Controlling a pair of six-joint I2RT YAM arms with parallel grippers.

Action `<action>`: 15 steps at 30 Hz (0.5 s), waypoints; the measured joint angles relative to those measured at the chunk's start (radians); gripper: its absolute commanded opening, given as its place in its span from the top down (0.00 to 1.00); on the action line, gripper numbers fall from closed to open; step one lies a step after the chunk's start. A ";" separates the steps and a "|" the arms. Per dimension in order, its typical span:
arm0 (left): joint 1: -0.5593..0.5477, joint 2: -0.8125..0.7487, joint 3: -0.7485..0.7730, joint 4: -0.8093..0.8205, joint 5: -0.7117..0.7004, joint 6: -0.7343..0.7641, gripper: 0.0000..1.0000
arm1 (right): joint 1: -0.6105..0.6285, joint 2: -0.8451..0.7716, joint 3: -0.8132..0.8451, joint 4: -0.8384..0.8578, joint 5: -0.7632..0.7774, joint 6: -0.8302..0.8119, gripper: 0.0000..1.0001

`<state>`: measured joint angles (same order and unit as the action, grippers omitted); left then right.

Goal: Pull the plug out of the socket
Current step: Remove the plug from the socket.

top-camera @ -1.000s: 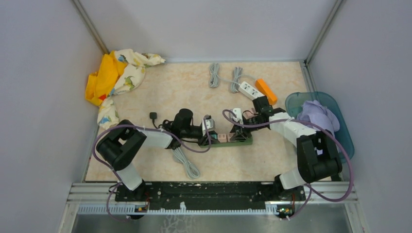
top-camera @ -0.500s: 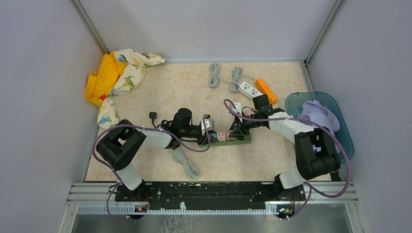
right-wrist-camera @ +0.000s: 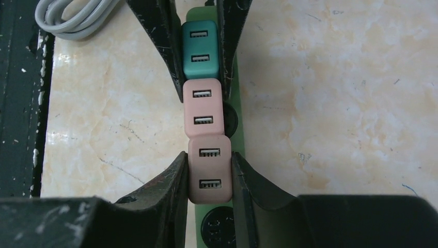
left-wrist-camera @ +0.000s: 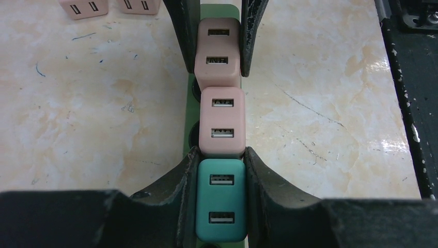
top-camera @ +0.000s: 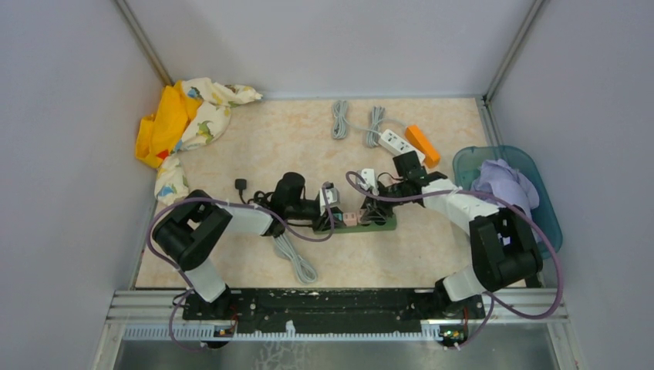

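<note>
A green power strip (left-wrist-camera: 189,139) lies on the marble tabletop with three USB plugs in a row on it. My left gripper (left-wrist-camera: 221,155) is shut on the teal plug (left-wrist-camera: 221,199) at its end of the row. The middle pink plug (left-wrist-camera: 222,121) stands free between the two grippers. My right gripper (right-wrist-camera: 208,157) is shut on the end pink plug (right-wrist-camera: 209,170), and a bare black socket (right-wrist-camera: 217,225) shows just behind it. In the top view both grippers, left (top-camera: 330,202) and right (top-camera: 375,210), meet over the strip (top-camera: 388,224).
A grey cable coil (top-camera: 297,262) lies near the left arm. At the back are two cable bundles (top-camera: 339,119), a white power strip (top-camera: 393,140) and an orange block (top-camera: 422,144). Right: a teal bin (top-camera: 540,208) with lilac cloth. Far left: a yellow patterned cloth (top-camera: 185,123).
The right wrist has shifted slightly left and back while staying on its pink plug. The left arm and the strip have barely moved.
</note>
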<state>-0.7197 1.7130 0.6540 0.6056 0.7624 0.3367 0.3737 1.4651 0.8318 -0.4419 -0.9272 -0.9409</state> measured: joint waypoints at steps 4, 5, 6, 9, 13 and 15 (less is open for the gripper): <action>0.002 0.000 0.000 0.004 -0.005 -0.003 0.99 | -0.023 -0.006 0.000 0.009 0.008 0.040 1.00; 0.001 0.000 0.000 0.003 -0.006 -0.003 0.99 | -0.035 -0.006 0.003 0.005 -0.002 0.037 1.00; 0.001 0.000 0.000 0.003 -0.007 -0.003 0.99 | -0.053 -0.007 0.011 -0.006 -0.015 0.032 1.00; 0.001 0.000 0.000 0.003 -0.007 -0.003 0.99 | -0.108 -0.014 0.045 -0.049 -0.034 0.018 1.00; 0.001 0.000 0.000 0.003 -0.008 -0.003 0.99 | -0.154 -0.051 0.074 -0.055 -0.054 0.030 1.00; 0.000 0.000 -0.002 0.007 -0.011 -0.004 0.99 | -0.164 -0.068 0.074 -0.042 -0.062 0.066 1.00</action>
<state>-0.7197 1.7130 0.6518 0.6128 0.7517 0.3328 0.2100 1.3968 0.9054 -0.4843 -0.9894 -0.8745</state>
